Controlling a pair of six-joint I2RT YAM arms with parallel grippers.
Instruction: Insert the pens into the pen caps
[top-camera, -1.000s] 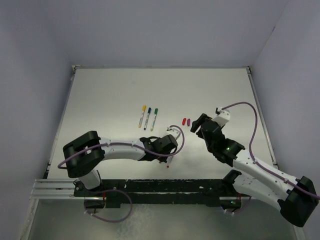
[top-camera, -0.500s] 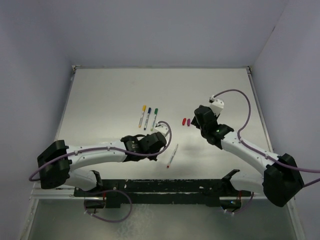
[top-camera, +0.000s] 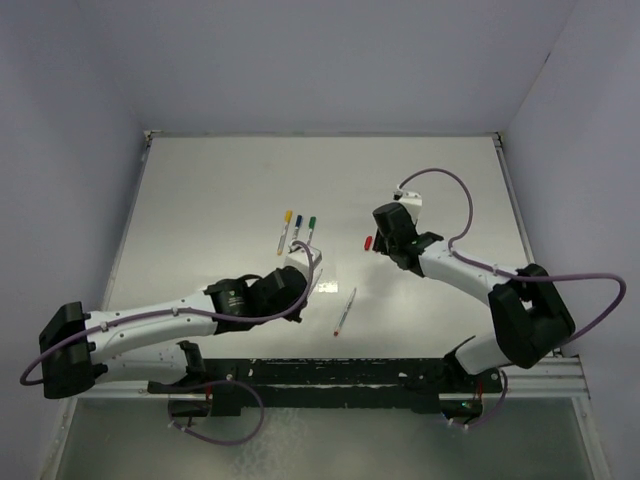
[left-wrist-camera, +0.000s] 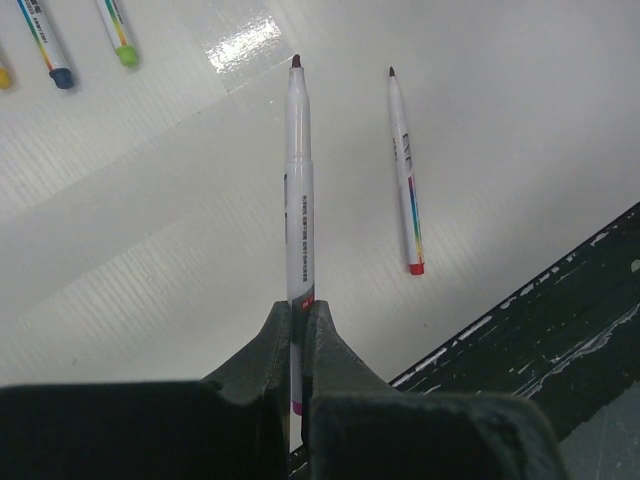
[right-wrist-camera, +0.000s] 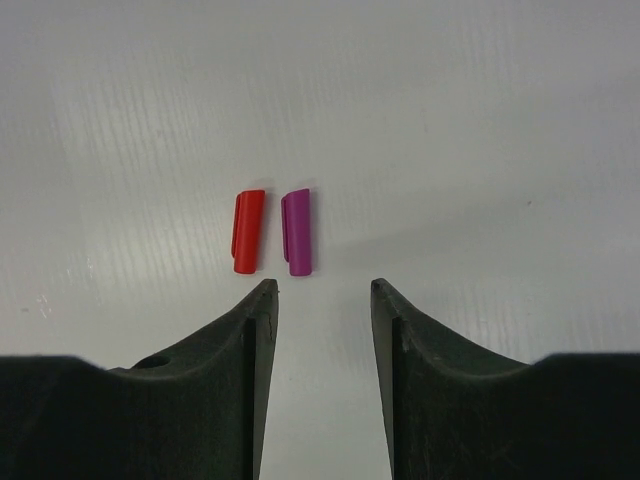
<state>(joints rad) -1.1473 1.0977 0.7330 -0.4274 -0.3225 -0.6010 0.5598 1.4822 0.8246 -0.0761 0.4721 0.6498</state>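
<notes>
My left gripper (left-wrist-camera: 300, 310) is shut on a whitish pen (left-wrist-camera: 299, 200) with a purple end. Its bare tip points away from me, above the table. In the top view this gripper (top-camera: 308, 280) is left of centre. A second uncapped pen (left-wrist-camera: 405, 170) with a red end lies on the table to its right, also seen from above (top-camera: 345, 312). My right gripper (right-wrist-camera: 322, 290) is open and empty, just short of the purple cap (right-wrist-camera: 297, 231) and the red cap (right-wrist-camera: 248, 231), which lie side by side. From above, this gripper (top-camera: 380, 240) sits beside the red cap (top-camera: 368, 242).
Three capped pens lie in a row at the table's middle: yellow (top-camera: 285, 230), blue (top-camera: 297, 232) and green (top-camera: 309, 232). The black mounting rail (top-camera: 350, 375) runs along the near edge. Walls close in the white table (top-camera: 200, 200) on three sides.
My left gripper has drawn back to the left with the purple-ended pen, leaving the red-ended pen on the table. My right gripper has moved down and left to the two caps.
</notes>
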